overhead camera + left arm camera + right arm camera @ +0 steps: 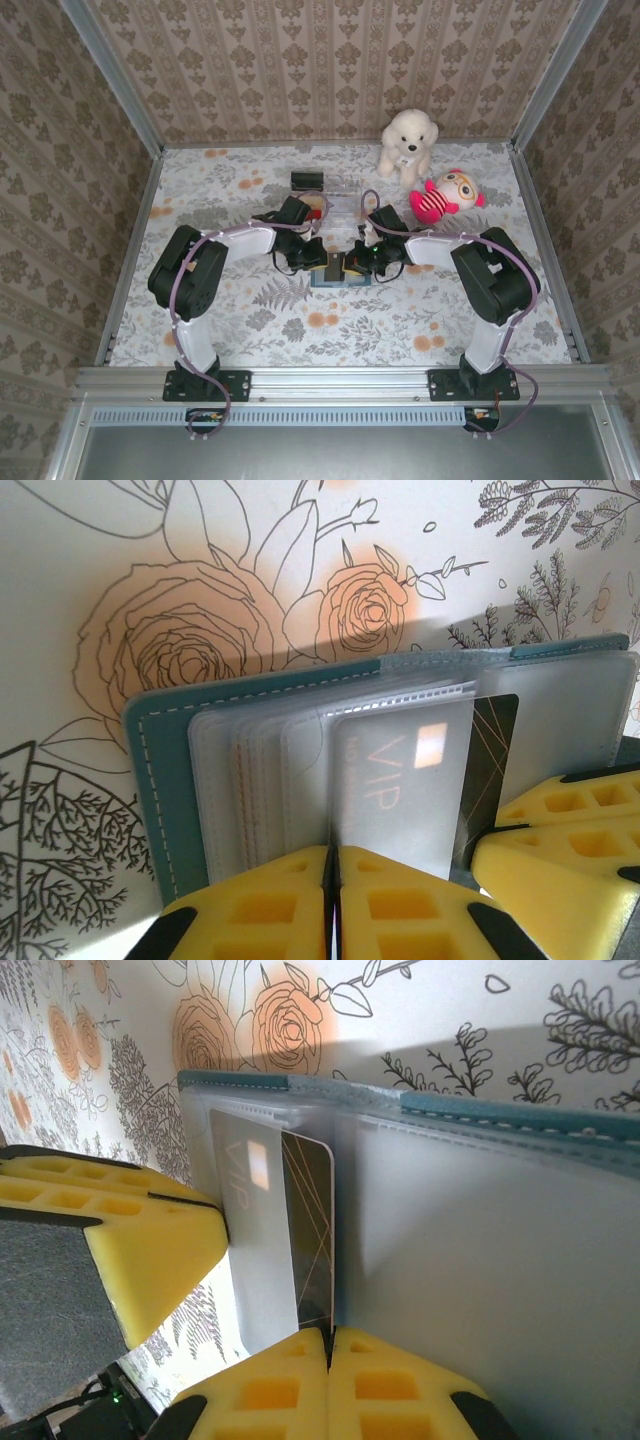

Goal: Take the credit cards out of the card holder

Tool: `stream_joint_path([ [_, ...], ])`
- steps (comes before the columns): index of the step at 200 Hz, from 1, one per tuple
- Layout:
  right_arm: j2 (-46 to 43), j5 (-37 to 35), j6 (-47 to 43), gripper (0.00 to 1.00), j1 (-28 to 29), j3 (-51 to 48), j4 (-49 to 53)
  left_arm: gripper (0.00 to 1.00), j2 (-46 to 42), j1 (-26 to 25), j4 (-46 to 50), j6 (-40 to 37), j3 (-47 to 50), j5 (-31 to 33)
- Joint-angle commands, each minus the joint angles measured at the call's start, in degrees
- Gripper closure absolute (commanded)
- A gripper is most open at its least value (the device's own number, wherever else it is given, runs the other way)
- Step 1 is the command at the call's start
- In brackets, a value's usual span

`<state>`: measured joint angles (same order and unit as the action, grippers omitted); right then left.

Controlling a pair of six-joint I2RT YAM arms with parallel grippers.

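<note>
We see left tool (331, 880) pinching a clear sleeve (400, 780) of the card holder (160, 780), right tool (329, 1360) clamped on the dark credit card (310, 1220).

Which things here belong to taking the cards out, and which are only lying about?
Job: teal card holder, dark VIP card, left gripper, right gripper.
Lying about: white plush dog, red plush toy, small dark object.
</note>
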<state>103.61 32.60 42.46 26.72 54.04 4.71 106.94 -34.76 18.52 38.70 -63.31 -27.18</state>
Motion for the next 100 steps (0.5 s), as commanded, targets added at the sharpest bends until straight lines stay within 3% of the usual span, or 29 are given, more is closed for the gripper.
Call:
stream_joint_path([
  [1,-3.2,-0.56,-3.08,0.98,-1.08,-0.72,3.49,0.85,1.32,0.22,3.74,-0.83,1.74,2.22],
  [100,-11.5,9.55,-2.63,1.0,-7.44,-8.11,-4.45,0.47,-6.62,1.03,-7.84,1.44,1.73,-6.34],
])
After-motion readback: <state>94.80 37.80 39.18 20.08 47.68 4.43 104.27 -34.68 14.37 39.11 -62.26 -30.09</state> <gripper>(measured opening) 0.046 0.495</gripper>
